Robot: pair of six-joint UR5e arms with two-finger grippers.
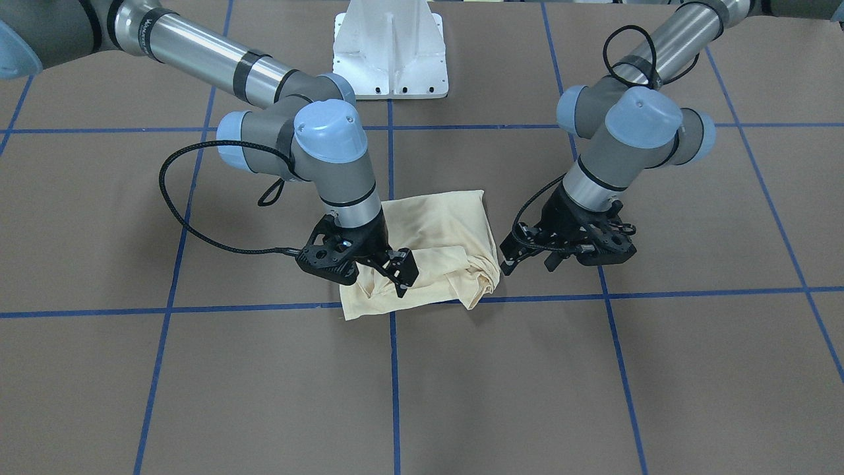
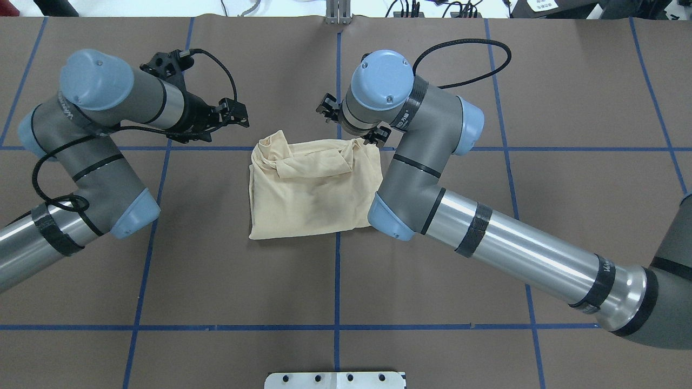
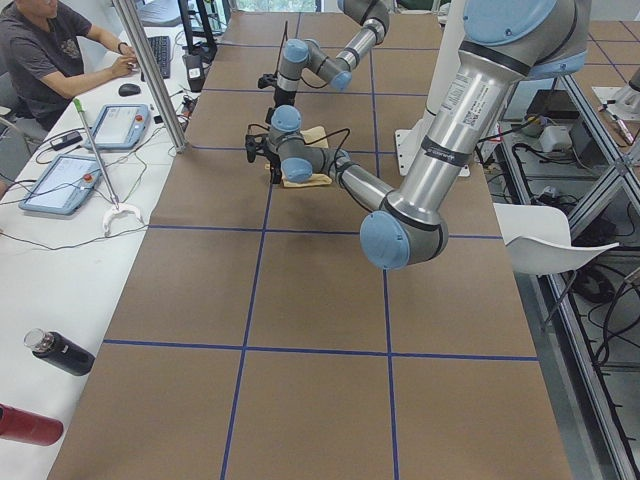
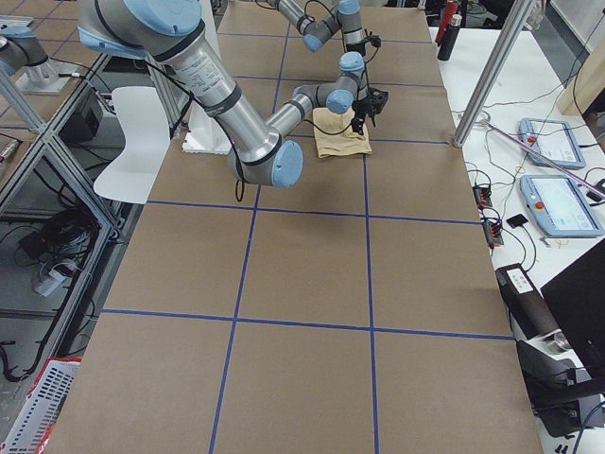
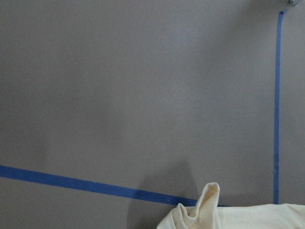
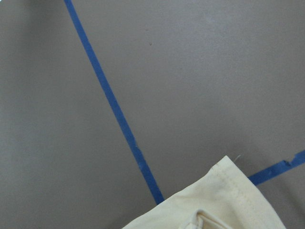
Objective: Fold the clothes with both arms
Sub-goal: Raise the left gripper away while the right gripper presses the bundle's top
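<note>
The clothes are one pale cream-yellow shirt (image 1: 442, 227) lying folded into a rough rectangle (image 2: 308, 194) at the table's middle, its far edge bunched in loose folds. My left gripper (image 1: 529, 264) hovers open just off the shirt's side, not touching it, with nothing between its fingers (image 2: 238, 114). My right gripper (image 1: 400, 277) hangs low over the shirt's opposite far corner and looks open, with no fabric pinched. In the overhead view the right wrist hides its fingers. Each wrist view catches only a strip of cloth (image 5: 214, 214) (image 6: 214, 205).
Brown table (image 2: 216, 270) marked with blue tape lines (image 1: 395, 369). The white pedestal base (image 1: 390, 53) stands behind the shirt. A person (image 3: 50, 60) sits at a side desk with control tablets (image 3: 60, 180); bottles (image 3: 60, 352) lie at its near end.
</note>
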